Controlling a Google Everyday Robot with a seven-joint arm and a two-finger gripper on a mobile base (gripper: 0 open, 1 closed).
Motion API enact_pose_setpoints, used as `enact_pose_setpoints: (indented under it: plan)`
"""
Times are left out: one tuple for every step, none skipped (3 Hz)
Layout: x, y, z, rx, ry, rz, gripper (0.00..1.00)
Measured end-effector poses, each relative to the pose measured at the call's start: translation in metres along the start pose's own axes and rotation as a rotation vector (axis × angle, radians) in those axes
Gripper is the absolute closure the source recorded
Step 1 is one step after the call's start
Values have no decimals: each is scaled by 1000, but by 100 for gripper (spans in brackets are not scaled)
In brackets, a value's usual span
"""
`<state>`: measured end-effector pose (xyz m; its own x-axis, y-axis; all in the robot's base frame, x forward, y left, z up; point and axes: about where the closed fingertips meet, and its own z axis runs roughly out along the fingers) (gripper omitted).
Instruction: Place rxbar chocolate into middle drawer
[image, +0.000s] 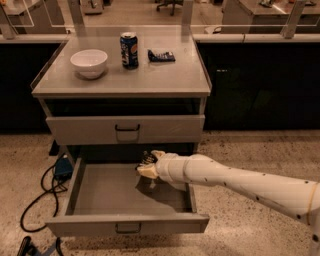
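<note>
One drawer stands open nearest me: the middle drawer (165, 223). Over its floor my gripper (147, 166) is clenched on the rxbar chocolate (147, 158). I judge it light, flat, slick-wrapped and bendable; best held across its narrow width.

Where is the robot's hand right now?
In the camera view, the hand hangs over the open middle drawer, toward its back and right of centre, just below the front of the closed drawer above.

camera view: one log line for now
stage: placing | tool: over open drawer, holding rxbar | released: no
</note>
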<state>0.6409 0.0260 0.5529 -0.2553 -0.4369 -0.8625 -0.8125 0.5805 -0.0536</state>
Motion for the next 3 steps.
enact_pose_setpoints:
  plan:
    - [-2,6,5,-12,1,-5,100]
    - [-6,-3,4,-7,17,-32,100]
    - [14,-5,24,-29,32,-12,100]
